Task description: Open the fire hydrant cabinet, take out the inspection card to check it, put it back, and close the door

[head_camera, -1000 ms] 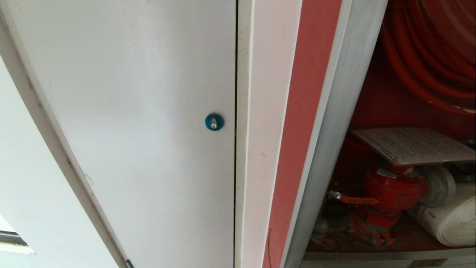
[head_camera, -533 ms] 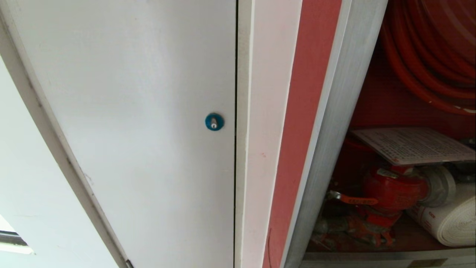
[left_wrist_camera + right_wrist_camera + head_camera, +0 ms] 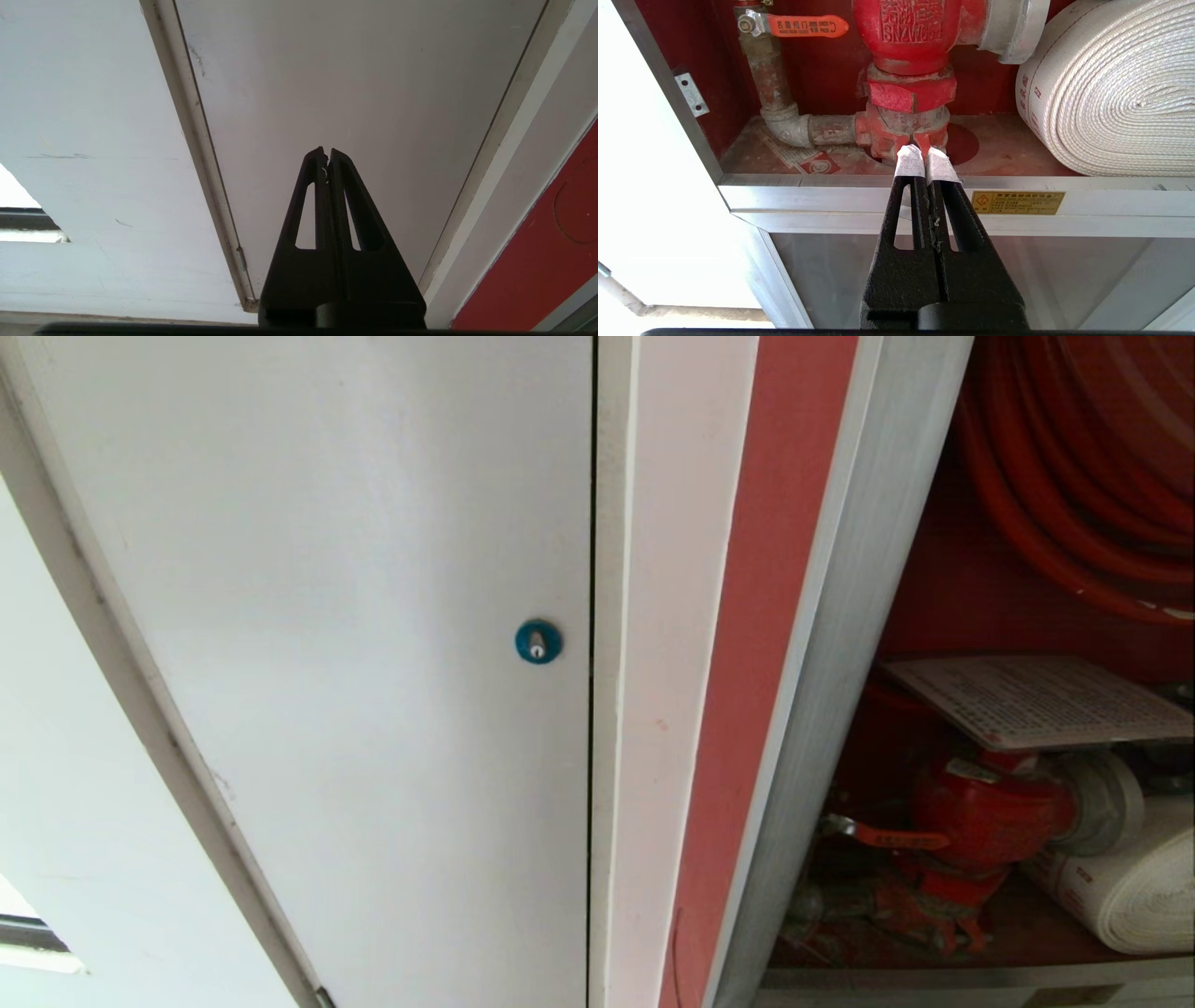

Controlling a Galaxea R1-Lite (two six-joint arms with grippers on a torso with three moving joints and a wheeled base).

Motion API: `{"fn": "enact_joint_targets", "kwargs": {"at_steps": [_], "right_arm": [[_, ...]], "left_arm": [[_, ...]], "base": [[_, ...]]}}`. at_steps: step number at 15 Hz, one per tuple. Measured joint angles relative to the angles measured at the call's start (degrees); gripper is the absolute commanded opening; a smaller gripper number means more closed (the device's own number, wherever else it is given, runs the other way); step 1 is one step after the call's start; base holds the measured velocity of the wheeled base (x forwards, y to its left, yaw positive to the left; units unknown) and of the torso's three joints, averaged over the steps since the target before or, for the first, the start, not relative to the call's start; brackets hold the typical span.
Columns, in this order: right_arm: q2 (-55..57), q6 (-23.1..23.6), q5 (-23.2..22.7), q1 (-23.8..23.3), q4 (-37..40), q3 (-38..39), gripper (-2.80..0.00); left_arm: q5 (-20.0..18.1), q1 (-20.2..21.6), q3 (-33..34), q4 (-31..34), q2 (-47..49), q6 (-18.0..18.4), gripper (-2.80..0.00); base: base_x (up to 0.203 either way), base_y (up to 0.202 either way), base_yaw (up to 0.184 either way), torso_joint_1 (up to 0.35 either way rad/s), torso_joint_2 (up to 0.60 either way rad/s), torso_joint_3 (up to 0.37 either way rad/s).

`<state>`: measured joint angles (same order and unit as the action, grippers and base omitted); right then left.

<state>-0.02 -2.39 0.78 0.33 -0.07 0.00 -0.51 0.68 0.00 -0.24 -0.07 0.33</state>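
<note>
Jaws of neither arm show in the head view: the fire hydrant cabinet [image 3: 845, 644] stands open, the inspection card [image 3: 1036, 700] lying flat atop the red valve [image 3: 990, 812] (thin, light, bendy; best pinched by its near edge). Left wrist view: left gripper [image 3: 327, 151] pressed together, facing a white panel [image 3: 355, 84]. Right wrist view: right gripper [image 3: 927, 156] together, empty, below the valve; the card is unseen.

Hose reel [image 3: 1083, 457] and rolled hose [image 3: 1134, 896] cut by frame edge
</note>
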Motion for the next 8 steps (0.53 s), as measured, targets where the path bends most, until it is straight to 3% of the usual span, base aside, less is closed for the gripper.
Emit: {"fn": "enact_joint_targets", "kwargs": {"at_steps": [8], "right_arm": [[0.0, 0.0, 0.0, 0.0, 0.0, 0.0, -2.80]], "left_arm": [[0.0, 0.0, 0.0, 0.0, 0.0, 0.0, -2.80]], "base": [[0.000, 0.000, 0.000, 0.000, 0.00, 0.000]]}}
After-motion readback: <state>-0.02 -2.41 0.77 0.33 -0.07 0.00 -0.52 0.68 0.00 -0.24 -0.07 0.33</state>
